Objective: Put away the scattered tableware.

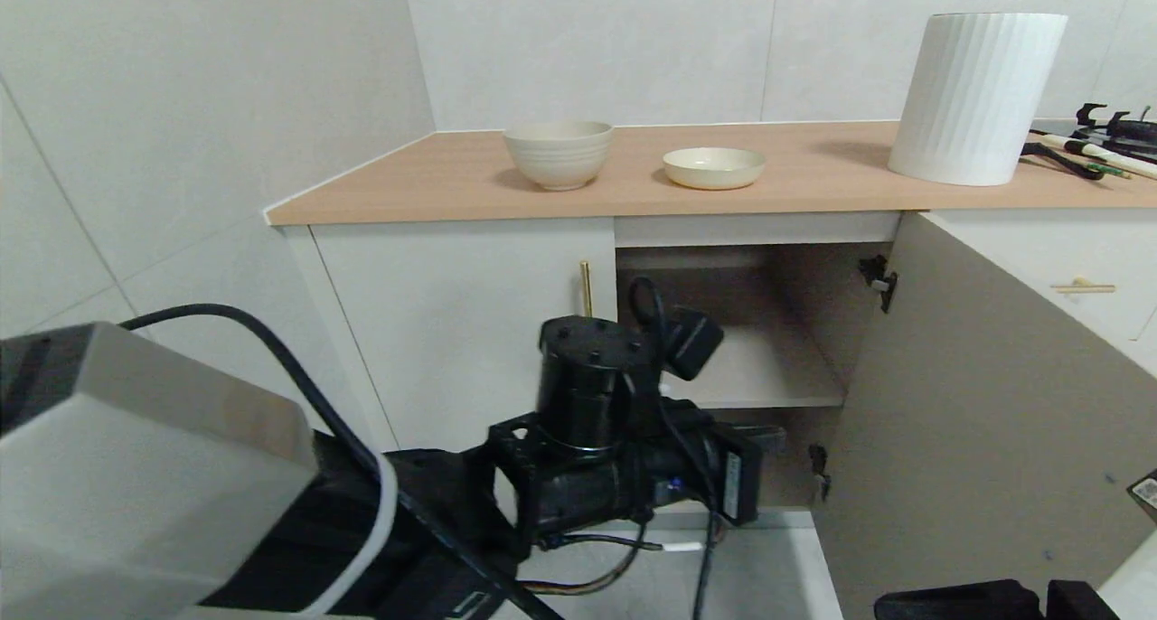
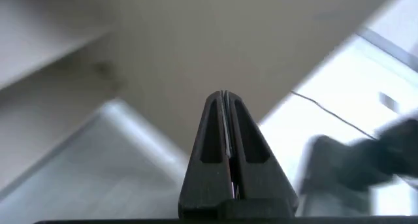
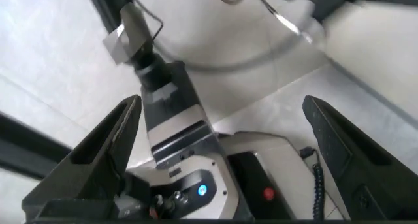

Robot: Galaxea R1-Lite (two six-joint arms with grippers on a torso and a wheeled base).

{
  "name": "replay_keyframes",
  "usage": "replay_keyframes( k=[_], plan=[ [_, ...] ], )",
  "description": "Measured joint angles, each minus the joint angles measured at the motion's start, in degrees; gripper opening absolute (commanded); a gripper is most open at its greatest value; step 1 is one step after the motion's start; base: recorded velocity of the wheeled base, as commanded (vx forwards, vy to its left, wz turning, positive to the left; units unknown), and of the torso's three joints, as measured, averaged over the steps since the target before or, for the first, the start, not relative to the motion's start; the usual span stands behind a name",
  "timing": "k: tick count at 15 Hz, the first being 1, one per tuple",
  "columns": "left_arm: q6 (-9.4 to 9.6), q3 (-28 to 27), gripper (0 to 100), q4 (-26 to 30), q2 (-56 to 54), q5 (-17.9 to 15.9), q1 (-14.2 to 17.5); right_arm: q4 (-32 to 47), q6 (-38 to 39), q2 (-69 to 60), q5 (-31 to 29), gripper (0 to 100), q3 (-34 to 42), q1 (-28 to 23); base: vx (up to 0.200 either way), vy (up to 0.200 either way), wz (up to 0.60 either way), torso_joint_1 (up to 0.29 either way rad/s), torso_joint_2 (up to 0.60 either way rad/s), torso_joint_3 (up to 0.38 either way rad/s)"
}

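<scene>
A beige ribbed bowl and a shallow cream dish stand side by side on the wooden countertop. Below them the cabinet's right door hangs open, showing a bare shelf. My left arm is low in front of that opening, well below the tableware. Its gripper is shut with nothing in it, pointing at the cabinet's lower part. My right gripper is open and empty, low at the right and pointing nearly level.
A tall white ribbed cylinder stands on the counter to the right of the dish. Several utensils lie at the far right. The left cabinet door is closed, with a brass handle.
</scene>
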Motion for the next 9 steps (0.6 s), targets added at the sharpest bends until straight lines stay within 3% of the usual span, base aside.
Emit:
replay_keyframes(
  k=[1, 4, 6, 9],
  plan=[
    [0.69, 3.41, 0, -0.52, -2.15, 0.57, 3.11, -0.02, 0.0, 0.87, -0.48, 100, -0.94, -0.69, 0.0, 0.0, 0.0, 0.0, 0.0, 0.0],
    [5.49, 12.0, 0, -1.12, -8.68, 5.67, 11.87, 0.83, -0.16, 5.44, -3.73, 100, -5.51, -3.8, 0.0, 0.0, 0.0, 0.0, 0.0, 0.0],
    [6.83, 16.04, 0, -1.19, -13.79, 14.12, 16.3, 2.04, -1.37, 10.53, -9.09, 100, -11.52, -5.49, 0.0, 0.0, 0.0, 0.0, 0.0, 0.0],
    [7.16, 20.09, 0, -0.99, -21.18, 16.54, 24.34, 5.18, -4.82, 20.71, -19.43, 100, -24.61, -7.69, 0.0, 0.0, 0.0, 0.0, 0.0, 0.0]
  ],
)
